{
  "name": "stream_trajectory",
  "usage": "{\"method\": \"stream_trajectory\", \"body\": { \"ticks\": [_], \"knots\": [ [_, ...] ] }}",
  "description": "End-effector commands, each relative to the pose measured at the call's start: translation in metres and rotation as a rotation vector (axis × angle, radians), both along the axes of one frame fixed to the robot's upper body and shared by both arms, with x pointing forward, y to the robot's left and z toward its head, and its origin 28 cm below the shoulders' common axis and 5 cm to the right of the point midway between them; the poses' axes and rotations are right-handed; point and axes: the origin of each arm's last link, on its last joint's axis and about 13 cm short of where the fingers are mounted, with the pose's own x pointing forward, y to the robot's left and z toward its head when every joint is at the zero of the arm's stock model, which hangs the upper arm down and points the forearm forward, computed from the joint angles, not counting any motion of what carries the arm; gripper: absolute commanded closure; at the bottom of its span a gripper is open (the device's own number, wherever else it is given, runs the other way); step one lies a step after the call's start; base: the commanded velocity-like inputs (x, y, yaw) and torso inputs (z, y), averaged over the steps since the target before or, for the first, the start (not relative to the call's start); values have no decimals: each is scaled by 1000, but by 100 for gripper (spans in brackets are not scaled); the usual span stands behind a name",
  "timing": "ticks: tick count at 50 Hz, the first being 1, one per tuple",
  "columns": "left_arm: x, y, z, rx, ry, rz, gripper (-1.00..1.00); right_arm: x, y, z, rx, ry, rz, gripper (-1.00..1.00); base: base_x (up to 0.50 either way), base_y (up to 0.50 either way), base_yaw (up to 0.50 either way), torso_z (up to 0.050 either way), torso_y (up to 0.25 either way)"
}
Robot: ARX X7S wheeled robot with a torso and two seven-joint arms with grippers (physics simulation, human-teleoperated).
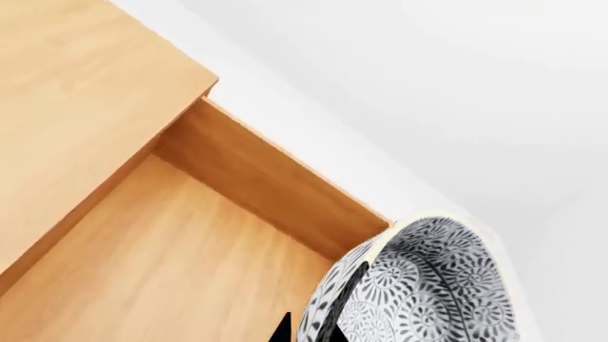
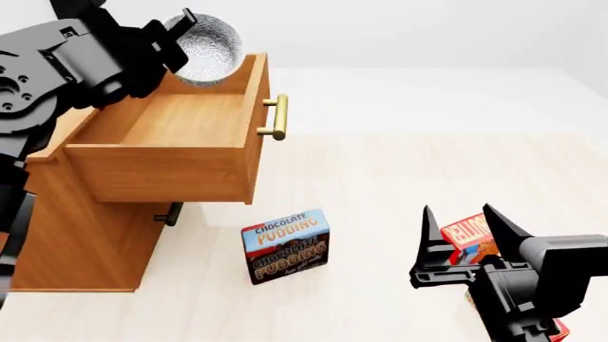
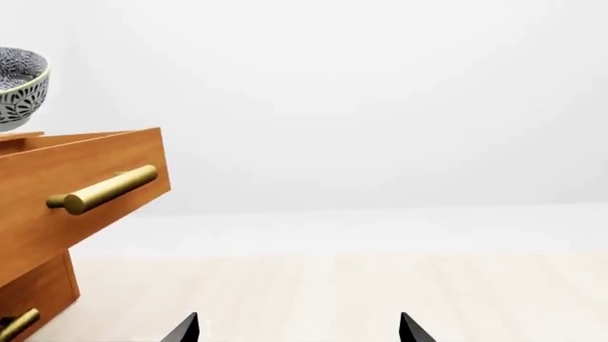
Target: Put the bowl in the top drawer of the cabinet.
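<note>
The bowl (image 2: 205,47) hangs tilted over the far corner of the pulled-out top drawer (image 2: 176,121), clamped in the left pincer (image 2: 176,35), whose fingers are largely hidden. The right pincer (image 2: 465,231) gapes empty, covering a red box (image 2: 470,239).

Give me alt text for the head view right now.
The left gripper holds the bowl above the open top drawer of the cabinet. A pudding box stands on the floor; the right gripper hangs open nearby.
</note>
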Motion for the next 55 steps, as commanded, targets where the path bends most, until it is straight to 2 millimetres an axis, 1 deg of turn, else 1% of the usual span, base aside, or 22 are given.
{"method": "stream_trajectory", "body": {
  "ticks": [1,11,18,26,39,44,55],
  "knots": [
    [8,3,-9,-62,25,35,100,1,0,-2,-3,3,-7,-100,0,0,0,0,0],
    [12,3,-15,-102,63,62,100,-1,0,-2,-4,2,-7,-100,0,0,0,0,1],
    [16,2,-19,-99,74,66,100,-2,-1,-2,-12,1,-16,-100,0,0,0,0,0],
    [19,5,-22,-128,93,103,100,-1,-1,-3,-22,-1,-24,-100,0,0,0,0,0],
    [32,9,-24,-215,148,173,100,2,1,-3,-32,4,-25,-100,0,0,0,0,1],
    [36,6,-24,-218,154,161,100,2,0,-3,-32,5,-26,-100,0,0,0,0,0],
    [36,-1,-21,-214,130,113,100,4,-1,-5,-30,12,-28,-100,0,0,0,0,0]
  ]
}}
